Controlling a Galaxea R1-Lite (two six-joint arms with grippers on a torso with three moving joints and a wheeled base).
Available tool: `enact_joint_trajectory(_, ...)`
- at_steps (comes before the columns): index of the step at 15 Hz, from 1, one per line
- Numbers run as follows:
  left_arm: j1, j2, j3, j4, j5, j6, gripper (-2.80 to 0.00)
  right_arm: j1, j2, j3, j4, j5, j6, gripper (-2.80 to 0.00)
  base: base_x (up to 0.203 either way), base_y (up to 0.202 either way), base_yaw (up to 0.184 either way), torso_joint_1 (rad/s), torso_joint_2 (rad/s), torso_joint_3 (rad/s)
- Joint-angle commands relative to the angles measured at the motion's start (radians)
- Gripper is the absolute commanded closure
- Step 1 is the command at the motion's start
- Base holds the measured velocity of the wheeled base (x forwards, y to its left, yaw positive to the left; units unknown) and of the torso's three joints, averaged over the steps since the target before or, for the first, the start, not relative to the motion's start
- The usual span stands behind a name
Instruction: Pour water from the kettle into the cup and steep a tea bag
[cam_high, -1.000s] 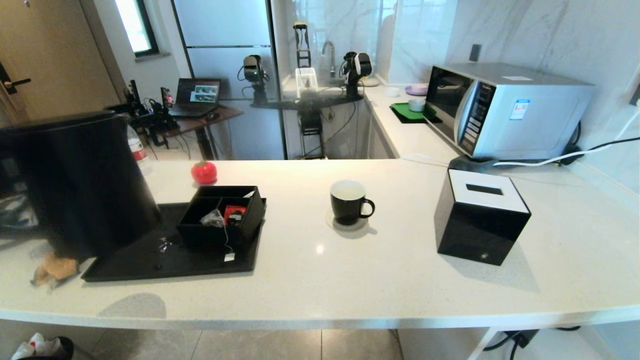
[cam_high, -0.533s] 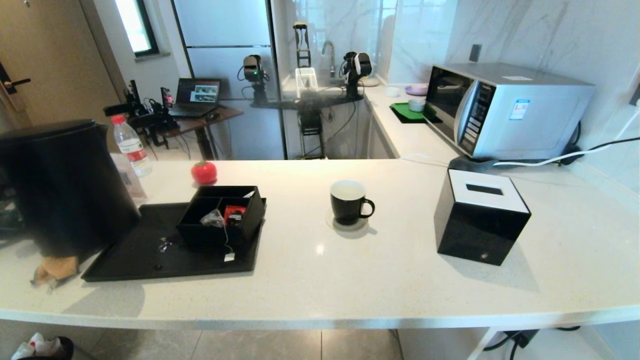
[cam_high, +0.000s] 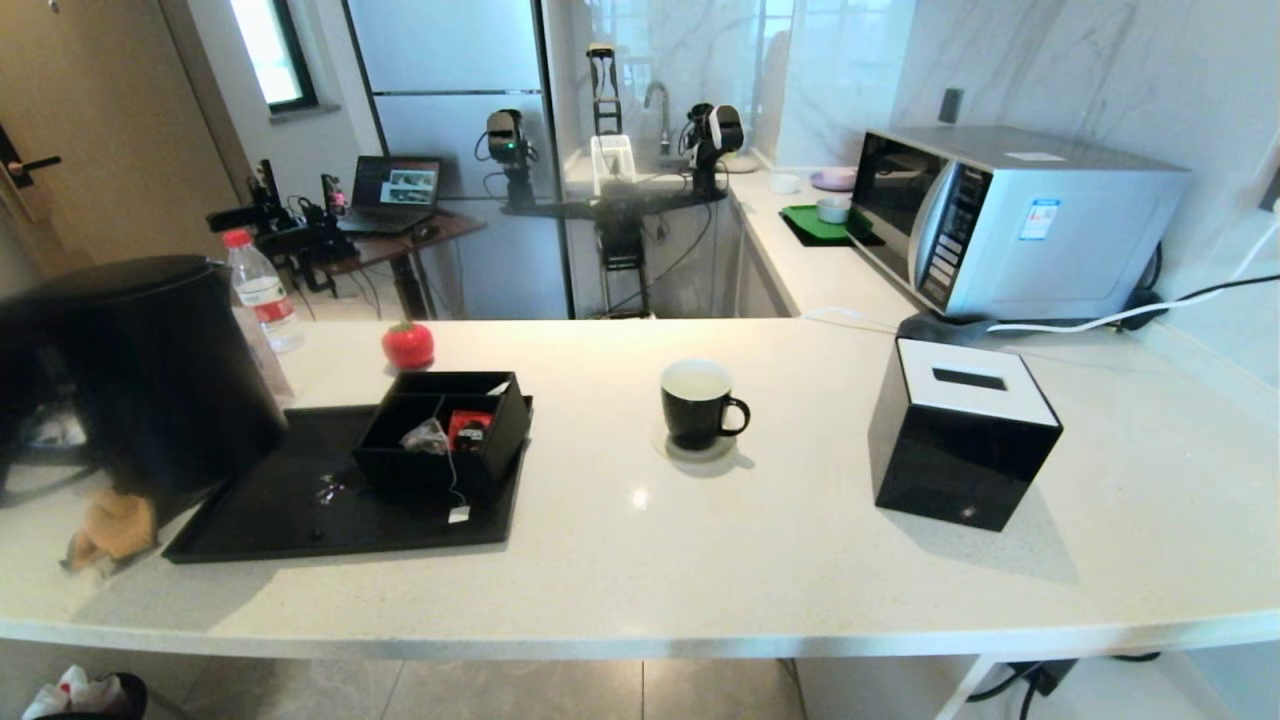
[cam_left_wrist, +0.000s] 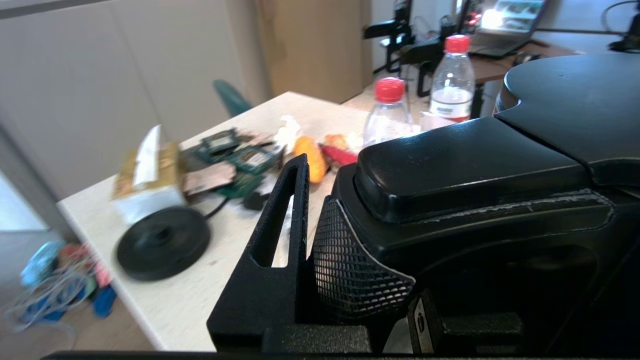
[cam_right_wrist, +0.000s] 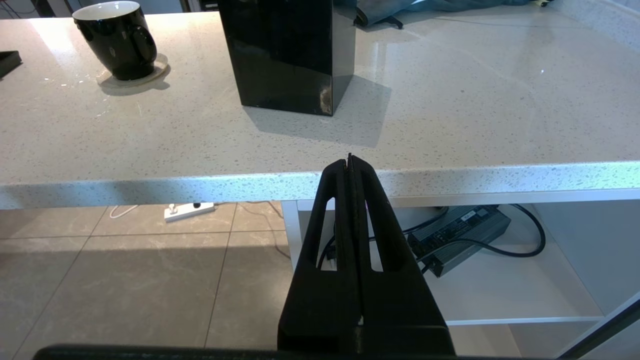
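Left tool (cam_left_wrist: 320, 240) grips the kettle (cam_high: 150, 380) handle.
Right tool (cam_right_wrist: 350, 165), fingers pressed together and empty, hangs low before the tabletop (cam_right_wrist: 450, 100) edge.

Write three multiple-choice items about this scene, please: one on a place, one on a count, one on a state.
1. Where is the tea bag?
A. In the cup
B. In the black box on the tray
C. On the microwave

2. How many red-capped bottles show in the left wrist view?
A. One
B. Two
C. Four

3. How do the jaws of the right gripper stand?
A. Shut, holding nothing
B. Shut on the cup
C. Wide open

Answers:
1. B: the pouch lies in the box on the tray.
2. B: two bottles stand beyond the kettle.
3. A: they meet below the counter, away from the cup.
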Motion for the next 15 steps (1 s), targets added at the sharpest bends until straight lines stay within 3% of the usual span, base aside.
enact_joint_trajectory(1, 0.001, 0.112, 0.000, -0.077, -0.011, 0.000, 0.00, 0.000, 0.001, 0.000, 0.000, 0.000, 0.000, 0.00, 0.000, 0.000, 0.000, 0.000, 0.00, 0.000)
enact_joint_trajectory(6, -0.002, 0.262, -0.007, -0.253, -0.062, -0.002, 0.00, 0.000, 0.001, 0.000, 0.000, 0.000, 0.000, 0.00, 0.000, 0.000, 0.000, 0.000, 0.00, 0.000)
enact_joint_trajectory(11, -0.023, 0.369, -0.017, -0.324, -0.070, -0.002, 0.00, 0.000, 0.001, 0.000, 0.000, 0.000, 0.000, 0.00, 0.000, 0.000, 0.000, 0.000, 0.00, 0.000)
enact_joint_trajectory(15, -0.033, 0.453, -0.106, -0.330, -0.070, -0.002, 0.00, 0.000, 0.001, 0.000, 0.000, 0.000, 0.000, 0.00, 0.000, 0.000, 0.000, 0.000, 0.00, 0.000)
